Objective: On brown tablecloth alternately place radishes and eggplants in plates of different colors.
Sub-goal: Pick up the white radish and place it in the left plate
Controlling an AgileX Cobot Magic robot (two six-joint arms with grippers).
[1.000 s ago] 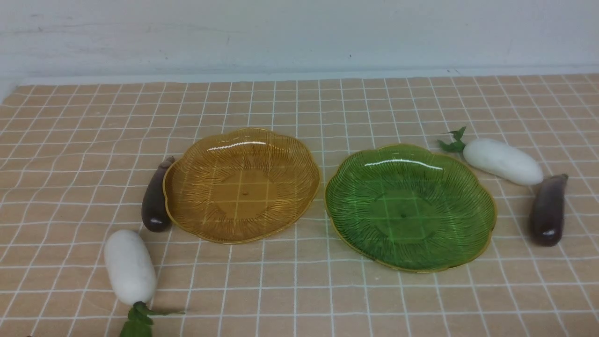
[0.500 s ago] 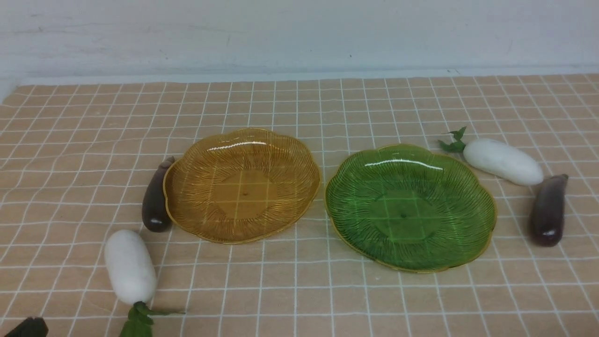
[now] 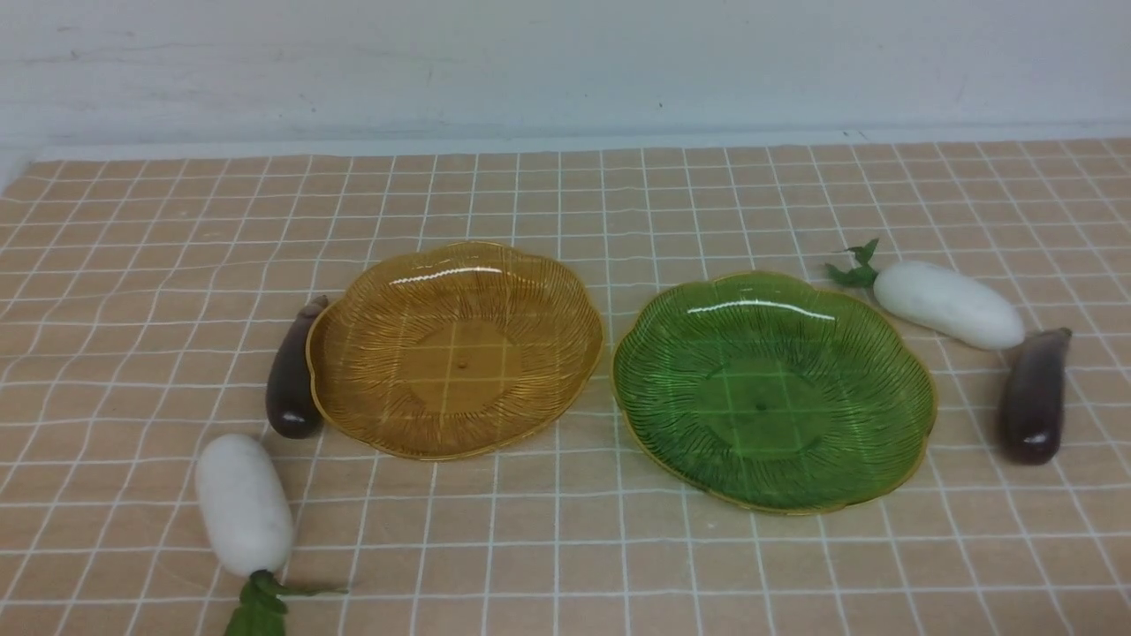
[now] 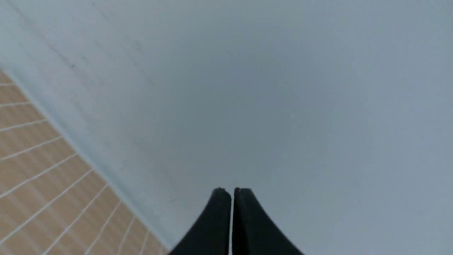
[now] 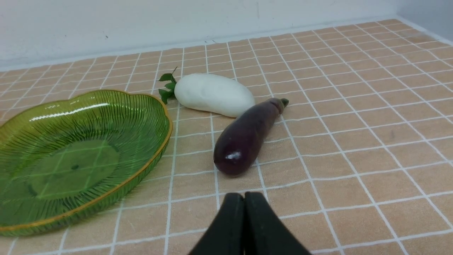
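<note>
On the brown tablecloth (image 3: 565,548) stand an amber-yellow plate (image 3: 371,349) at centre left and a green plate (image 3: 884,389) at centre right, both with nothing in them. One eggplant (image 3: 290,380) leans against the amber plate's left rim, with a radish (image 3: 243,503) in front of it. A second radish (image 3: 950,303) (image 5: 214,94) and eggplant (image 3: 1032,396) (image 5: 246,136) lie right of the green plate (image 5: 21,117). My right gripper (image 5: 244,194) is shut and empty, well back from and above that eggplant. Facing the pale wall, my left gripper (image 4: 232,190) is shut. Neither arm shows in the front view.
A pale wall (image 3: 565,62) closes off the back of the table. The cloth's left edge (image 3: 18,177) meets it at the far left corner. In the left wrist view only wall and a strip of cloth (image 4: 32,159) appear.
A dark tip showed at the bottom left corner of the front view half a second ago and is gone from it now. Plates, radishes and eggplants have not moved.
</note>
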